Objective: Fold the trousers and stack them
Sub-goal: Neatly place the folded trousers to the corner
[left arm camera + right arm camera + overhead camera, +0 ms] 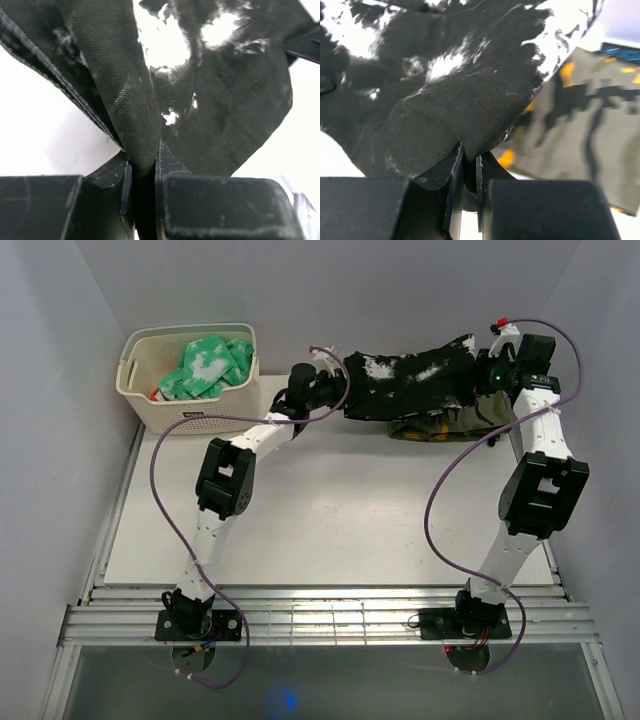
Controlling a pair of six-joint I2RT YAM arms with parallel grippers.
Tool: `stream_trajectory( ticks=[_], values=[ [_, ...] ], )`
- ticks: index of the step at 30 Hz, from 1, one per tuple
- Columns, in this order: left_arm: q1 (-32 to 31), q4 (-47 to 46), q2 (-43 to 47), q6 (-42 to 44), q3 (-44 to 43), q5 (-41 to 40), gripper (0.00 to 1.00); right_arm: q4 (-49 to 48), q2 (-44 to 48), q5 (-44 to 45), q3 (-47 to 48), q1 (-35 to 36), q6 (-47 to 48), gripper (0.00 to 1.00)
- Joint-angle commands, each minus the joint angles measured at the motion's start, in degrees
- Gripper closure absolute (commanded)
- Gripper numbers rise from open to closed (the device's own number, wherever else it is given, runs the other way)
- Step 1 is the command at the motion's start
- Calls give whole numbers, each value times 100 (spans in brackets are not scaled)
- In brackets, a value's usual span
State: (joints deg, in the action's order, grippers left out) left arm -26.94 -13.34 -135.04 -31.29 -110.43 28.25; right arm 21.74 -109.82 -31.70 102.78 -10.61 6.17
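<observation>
The left pincer (144,162) and right pincer (469,156) are each clamping tight on the speckled trousers (415,375) stretching between them; a camouflage garment (585,130) is lying beside the right pincer.

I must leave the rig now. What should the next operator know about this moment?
Left gripper: shut on the left end of the black white-speckled fabric trousers.
Right gripper: shut on their right end.
Trousers: folded short, stretched between both grippers over the olive, yellow and black camouflage garment at the far edge of the table.
Done: the folding, it seems.
Left: lower onto that garment, then open both grippers.
</observation>
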Motion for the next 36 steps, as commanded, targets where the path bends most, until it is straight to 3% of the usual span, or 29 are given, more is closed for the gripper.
stream_trajectory(
  ticks=[1, 6, 10, 20, 22, 23, 26, 27, 29, 30, 34, 36],
  values=[
    [-258, -967, -484, 96, -908, -82, 100, -986, -127, 489, 567, -292, 147, 92],
    [-531, -2267, -1541, 193, -1893, -355, 100, -1567, -356, 1034, 585, -696, 156, 92],
    [-794, -2918, -2481, 333, -2973, -1187, 100, -1987, -540, 1149, 401, -942, 244, 92],
    [-1033, -3324, -3669, 835, -3336, -1990, 99, -3122, -874, 2167, -952, -1048, 551, 92],
    [-972, -3324, -3713, 984, -3318, -2007, 88, -3351, -953, 2387, -1119, -1048, 595, 92],
    [-936, -3280, -3740, 976, -3327, -2016, 73, -3412, -980, 2510, -1233, -1048, 709, 92],
    [-831, -3288, -3600, 967, -3152, -1911, 56, -3396, -1138, 2756, -1191, -1048, 771, 92],
    [-804, -3315, -3530, 967, -3082, -1859, 35, -3343, -1173, 2757, -1147, -1048, 780, 92],
    [-769, -3376, -3345, 1142, -2862, -1735, 10, -3211, -1261, 2784, -1050, -1048, 754, 92],
    [-752, -3385, -3031, 1177, -2739, -1726, 2, -3167, -1296, 2792, -1006, -1048, 658, 92],
    [-533, -3175, -1739, 1090, -1564, -1507, 2, -3105, -1445, 2705, -857, -1048, 534, 92],
    [-435, -3140, -1019, 1055, -299, -1218, 2, -2659, -1586, 2704, -455, -996, 543, 77]
  ],
)
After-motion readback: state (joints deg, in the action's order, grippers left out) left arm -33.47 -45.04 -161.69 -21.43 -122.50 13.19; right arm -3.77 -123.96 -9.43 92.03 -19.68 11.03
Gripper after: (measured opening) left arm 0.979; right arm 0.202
